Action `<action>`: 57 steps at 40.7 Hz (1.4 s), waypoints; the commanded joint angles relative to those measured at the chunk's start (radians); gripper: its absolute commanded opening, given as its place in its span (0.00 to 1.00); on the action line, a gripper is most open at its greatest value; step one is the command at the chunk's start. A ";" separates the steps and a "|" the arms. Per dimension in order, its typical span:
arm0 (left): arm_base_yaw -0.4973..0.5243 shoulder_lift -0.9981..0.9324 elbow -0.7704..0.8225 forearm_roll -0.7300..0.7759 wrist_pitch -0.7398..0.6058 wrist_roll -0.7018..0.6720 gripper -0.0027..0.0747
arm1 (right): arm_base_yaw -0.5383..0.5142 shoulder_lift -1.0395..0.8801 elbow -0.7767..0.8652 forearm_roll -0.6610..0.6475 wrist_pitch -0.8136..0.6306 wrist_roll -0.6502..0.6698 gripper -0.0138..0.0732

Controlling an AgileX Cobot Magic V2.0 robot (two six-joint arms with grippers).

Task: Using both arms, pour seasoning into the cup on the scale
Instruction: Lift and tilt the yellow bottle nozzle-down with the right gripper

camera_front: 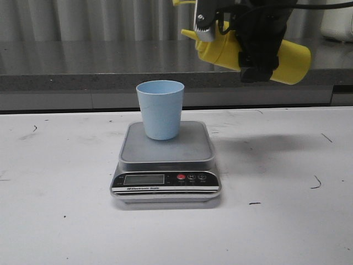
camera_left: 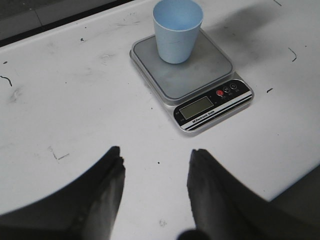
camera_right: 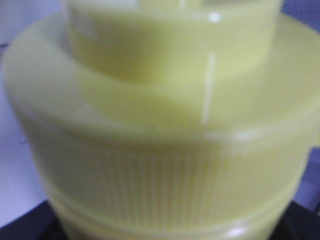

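The pale blue cup (camera_front: pixel 160 109) stands upright on the steel platform of the grey scale (camera_front: pixel 165 160), mid-table. High above and to the right of it, my right gripper (camera_front: pixel 256 55) is shut on the yellow seasoning bottle (camera_front: pixel 292 61), which lies almost level with its nozzle pointing left, short of the cup's rim. In the right wrist view the bottle's ribbed collar (camera_right: pixel 160 125) fills the picture and hides the fingers. My left gripper (camera_left: pixel 156 152) hangs open over bare table, with the scale (camera_left: pixel 200 80) and cup (camera_left: pixel 177 31) well beyond its tips. The left arm is out of the front view.
A grey ledge and wall run behind the white table (camera_front: pixel 66 221). A white object (camera_front: pixel 337 22) sits at the far right on the ledge. The table's edge (camera_left: pixel 300 182) shows close to the scale in the left wrist view. Small pen marks dot the tabletop.
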 commanded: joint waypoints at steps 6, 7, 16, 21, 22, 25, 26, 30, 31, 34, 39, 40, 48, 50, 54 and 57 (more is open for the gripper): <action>-0.007 -0.004 -0.025 -0.010 -0.072 -0.013 0.41 | 0.033 0.004 -0.078 -0.284 -0.013 0.026 0.55; -0.007 -0.004 -0.025 -0.010 -0.072 -0.013 0.41 | 0.035 0.009 -0.078 -0.298 -0.011 0.026 0.55; -0.007 -0.004 -0.025 -0.010 -0.072 -0.013 0.41 | 0.037 0.020 -0.078 -0.385 -0.014 0.026 0.55; -0.007 -0.004 -0.025 -0.010 -0.072 -0.013 0.41 | 0.037 0.020 -0.078 -0.417 -0.018 0.026 0.55; -0.007 -0.004 -0.025 -0.010 -0.072 -0.013 0.41 | 0.037 0.020 -0.078 -0.418 -0.018 0.026 0.55; -0.007 -0.004 -0.025 -0.010 -0.072 -0.013 0.41 | 0.037 0.020 -0.078 -0.428 -0.019 0.026 0.55; -0.007 -0.004 -0.025 -0.010 -0.072 -0.013 0.41 | 0.037 0.020 -0.078 -0.435 -0.019 0.025 0.55; -0.007 -0.004 -0.025 -0.010 -0.072 -0.013 0.41 | 0.037 0.020 -0.078 -0.491 -0.026 0.025 0.55; -0.007 -0.004 -0.025 -0.010 -0.072 -0.013 0.41 | 0.037 0.020 -0.078 -0.505 -0.029 0.025 0.55; -0.007 -0.004 -0.025 -0.010 -0.072 -0.013 0.41 | 0.037 0.020 -0.078 -0.539 -0.041 0.025 0.55; -0.007 -0.004 -0.025 -0.010 -0.072 -0.013 0.41 | 0.037 0.020 -0.078 -0.555 -0.054 0.025 0.55; -0.007 -0.004 -0.025 -0.010 -0.072 -0.013 0.41 | 0.037 0.020 -0.078 -0.555 -0.056 0.025 0.55; -0.007 -0.004 -0.025 -0.010 -0.072 -0.013 0.41 | 0.037 0.020 -0.078 -0.550 -0.057 0.047 0.55; -0.007 -0.004 -0.025 -0.010 -0.072 -0.013 0.41 | 0.037 0.020 -0.078 -0.545 -0.057 0.083 0.55; -0.007 -0.004 -0.025 -0.010 -0.072 -0.013 0.41 | 0.037 0.020 -0.078 -0.538 -0.056 0.189 0.55; -0.007 -0.004 -0.025 -0.010 -0.072 -0.013 0.41 | 0.037 0.017 -0.078 -0.538 -0.042 0.267 0.55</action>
